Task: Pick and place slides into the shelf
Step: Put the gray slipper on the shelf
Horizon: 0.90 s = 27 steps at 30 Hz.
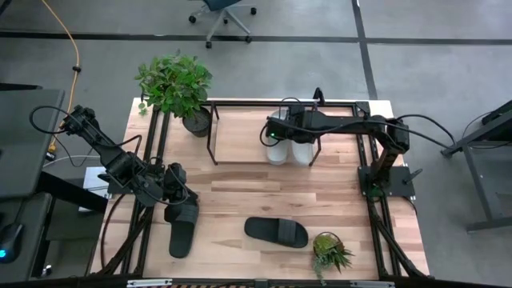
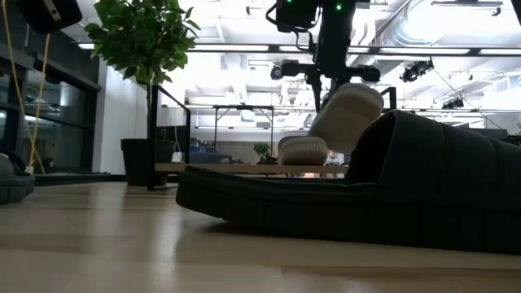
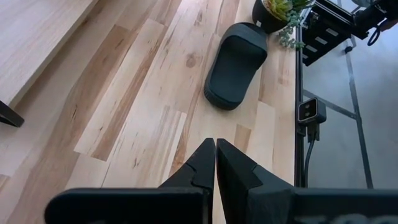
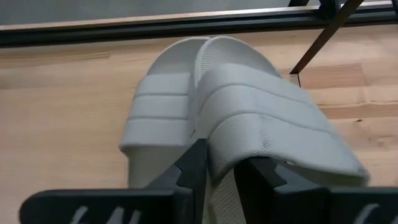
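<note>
Two light grey slides side by side on the shelf (image 1: 240, 148) board, toward its right end. One light grey slide (image 4: 165, 118) lying flat on the wood. The other grey slide (image 4: 273, 124) tilted, one side raised, leaning against its neighbour, its edge pinched between the fingers (image 4: 193, 165) of the right gripper (image 1: 282, 132). From table height, that lifted slide (image 2: 346, 114) angled up above the flat one (image 2: 303, 150), the arm dropping onto it from above. Right arm stretched across the shelf's thin black frame from its base on the table's right side.

Out on the open table (image 1: 336, 192), well apart from the shelf: a black slide (image 1: 276, 231) lying flat near the front edge, just beside a small potted succulent (image 1: 330, 250). Same black slide (image 3: 235, 65) ahead of the left wrist camera. Second black slide (image 1: 183, 228) at the front left, right under the left gripper (image 1: 178, 194). Not touching it, the fingers well above. Left fingers (image 3: 202, 168) pressed together, nothing between them.

Large leafy potted plant (image 1: 176, 84) at the shelf's back-left corner. Office chair (image 1: 224, 12) on the grey floor beyond the table.
</note>
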Available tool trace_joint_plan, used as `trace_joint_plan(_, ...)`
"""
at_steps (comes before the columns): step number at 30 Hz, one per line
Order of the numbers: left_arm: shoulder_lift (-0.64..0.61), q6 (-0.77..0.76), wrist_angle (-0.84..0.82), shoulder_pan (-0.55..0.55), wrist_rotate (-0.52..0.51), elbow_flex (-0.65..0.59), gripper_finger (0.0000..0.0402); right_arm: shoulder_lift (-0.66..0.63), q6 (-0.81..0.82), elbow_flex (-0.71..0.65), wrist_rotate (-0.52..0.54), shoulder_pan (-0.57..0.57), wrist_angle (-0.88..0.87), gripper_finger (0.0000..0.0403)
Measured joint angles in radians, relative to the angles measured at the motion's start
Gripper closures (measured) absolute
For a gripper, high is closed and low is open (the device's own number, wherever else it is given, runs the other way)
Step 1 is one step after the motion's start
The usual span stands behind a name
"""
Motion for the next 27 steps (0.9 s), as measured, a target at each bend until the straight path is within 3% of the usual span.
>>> trace_joint_plan(18,0.000,0.000,0.000,0.000,0.008,0.000,0.0396,0.000,0.002,0.000,0.006,-0.013,-0.065,0.0336)
trace_joint_plan(27,0.000,0.000,0.000,0.000,0.008,0.000,0.0396,0.000,-0.001,0.000,-0.051,-0.014,-0.066,0.0336)
